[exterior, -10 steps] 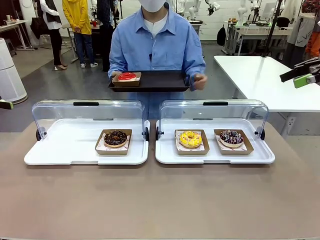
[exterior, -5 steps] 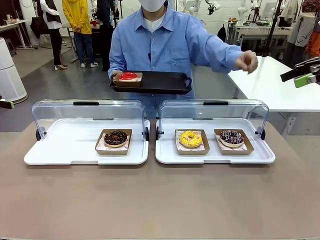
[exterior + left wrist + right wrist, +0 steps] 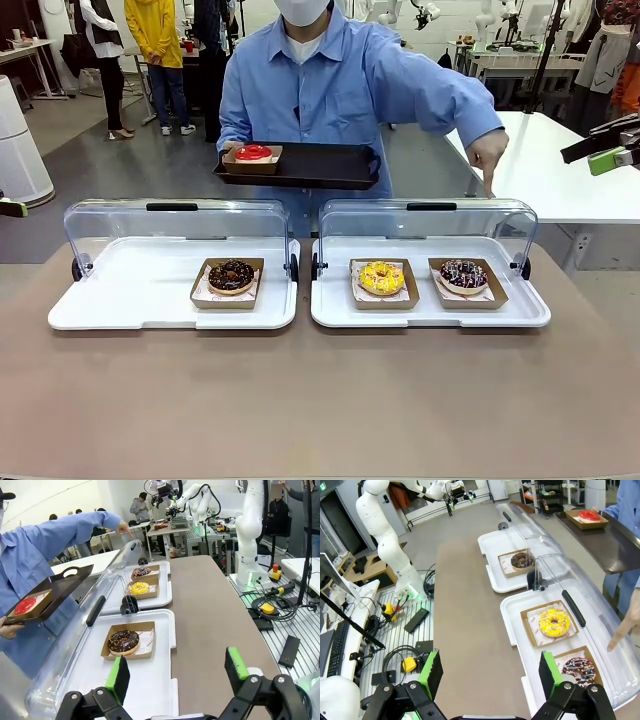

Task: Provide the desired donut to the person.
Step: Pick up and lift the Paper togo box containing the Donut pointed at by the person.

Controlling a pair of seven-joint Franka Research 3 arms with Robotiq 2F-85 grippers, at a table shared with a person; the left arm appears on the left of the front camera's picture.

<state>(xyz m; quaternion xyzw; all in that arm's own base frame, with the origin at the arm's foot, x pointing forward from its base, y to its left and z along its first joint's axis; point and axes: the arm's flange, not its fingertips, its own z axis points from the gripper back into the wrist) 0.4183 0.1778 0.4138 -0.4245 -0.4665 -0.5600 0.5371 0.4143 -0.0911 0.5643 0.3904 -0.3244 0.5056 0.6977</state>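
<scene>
The person [image 3: 310, 80] stands across the table holding a black serving tray [image 3: 320, 165] with a red donut [image 3: 252, 152] in a box. Their other hand [image 3: 487, 158] points down behind the sprinkled chocolate donut [image 3: 463, 274], which sits to the right of a yellow donut [image 3: 381, 277] on the right white tray [image 3: 430, 312]. A chocolate donut [image 3: 231, 275] sits on the left white tray [image 3: 120, 300]. My left gripper [image 3: 177, 670] hovers open off the table's left end, well to the left of the chocolate donut [image 3: 123, 640]. My right gripper [image 3: 490, 675] hangs open off the right end, beside the sprinkled donut [image 3: 579, 670] and the pointing finger [image 3: 620, 632].
Each white tray has a clear lid [image 3: 175, 225] standing open at its far side. The brown tabletop [image 3: 320, 400] in front of the trays is bare. A white table [image 3: 540, 160] stands at the back right. Other people stand far off at the back left.
The person's free hand swung out to the right and then lowered to point down behind the right tray's sprinkled donut. Both grippers have stayed still and open.
</scene>
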